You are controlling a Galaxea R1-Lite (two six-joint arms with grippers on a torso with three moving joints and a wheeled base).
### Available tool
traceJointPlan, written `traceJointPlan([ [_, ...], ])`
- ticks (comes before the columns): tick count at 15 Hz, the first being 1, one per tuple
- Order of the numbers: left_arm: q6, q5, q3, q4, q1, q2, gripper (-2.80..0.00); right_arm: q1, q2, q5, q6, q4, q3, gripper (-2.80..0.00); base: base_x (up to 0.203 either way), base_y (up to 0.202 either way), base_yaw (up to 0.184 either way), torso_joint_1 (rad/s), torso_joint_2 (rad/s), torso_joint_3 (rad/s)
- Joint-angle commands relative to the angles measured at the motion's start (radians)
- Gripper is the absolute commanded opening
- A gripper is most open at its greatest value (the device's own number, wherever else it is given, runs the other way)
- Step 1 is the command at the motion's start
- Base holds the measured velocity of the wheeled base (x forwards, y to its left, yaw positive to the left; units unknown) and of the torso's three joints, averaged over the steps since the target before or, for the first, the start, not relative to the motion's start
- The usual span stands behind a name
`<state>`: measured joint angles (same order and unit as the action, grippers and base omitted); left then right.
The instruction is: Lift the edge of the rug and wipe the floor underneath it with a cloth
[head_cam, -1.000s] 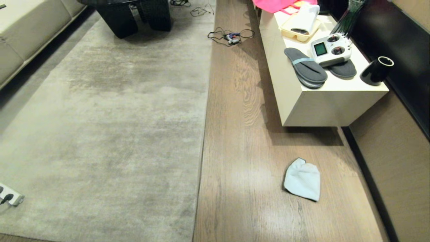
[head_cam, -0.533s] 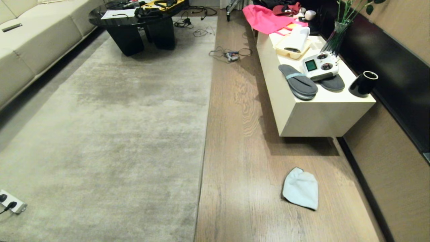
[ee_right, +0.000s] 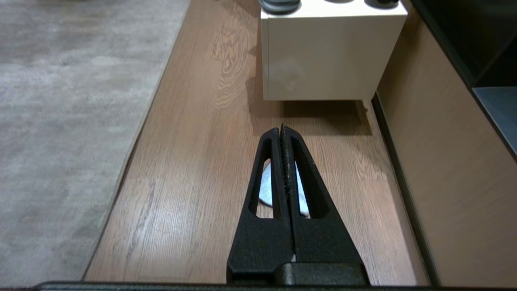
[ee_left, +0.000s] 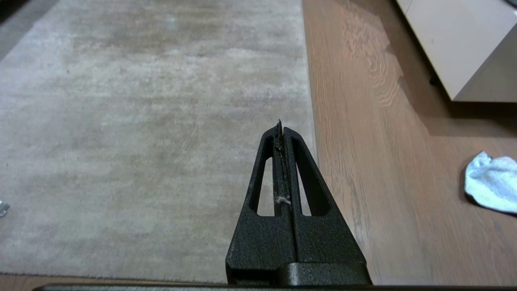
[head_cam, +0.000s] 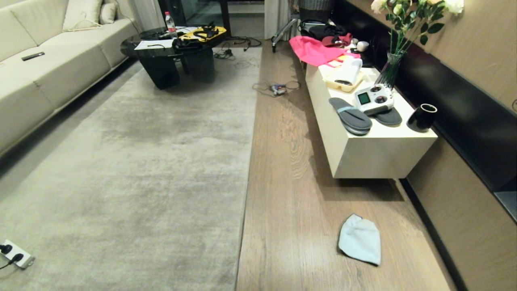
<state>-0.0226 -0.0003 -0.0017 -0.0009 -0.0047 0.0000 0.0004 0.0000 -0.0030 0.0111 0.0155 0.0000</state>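
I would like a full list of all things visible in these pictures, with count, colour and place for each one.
rug: 1, beige-grey, left of the floor strip, its edge lying flat
floor: light brown wood, between rug and cabinet
cloth: 1, pale bluish-white, on the floor near the cabinet's end
cabinet: 1, cream, along the right wall
slippers: 2, dark grey, on the cabinet
remote controller: 1, white, on the slippers
cup: 1, black, on the cabinet
pink fabric: 1, far end of the cabinet
vase of flowers: 1, on the cabinet
coffee table: 1, black, far left
sofa: 1, cream, left
power strip: 1, white, on the rug
left gripper: shut, above the rug
right gripper: shut, above the floor
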Motion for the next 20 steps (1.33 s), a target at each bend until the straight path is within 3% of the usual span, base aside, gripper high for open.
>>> traceJointPlan([
  [1,-0.002,0.0,0.0,-0.001,0.0,0.001,-2.8,0.0,0.0,0.0,0.003,0.001,0.0,-2.8,0.0,0.0,0.0,0.005,0.01,0.205],
  [6,0.0,0.0,0.0,-0.001,0.0,0.0,-2.8,0.001,0.0,0.0,0.003,0.001,0.0,-2.8,0.0,0.0,0.0,0.0,0.0,0.204],
  [20,0.001,0.0,0.0,-0.001,0.0,0.0,-2.8,0.0,0.002,0.0,0.012,0.001,0.0,-2.8,0.0,0.0,0.0,0.0,0.0,0.016],
])
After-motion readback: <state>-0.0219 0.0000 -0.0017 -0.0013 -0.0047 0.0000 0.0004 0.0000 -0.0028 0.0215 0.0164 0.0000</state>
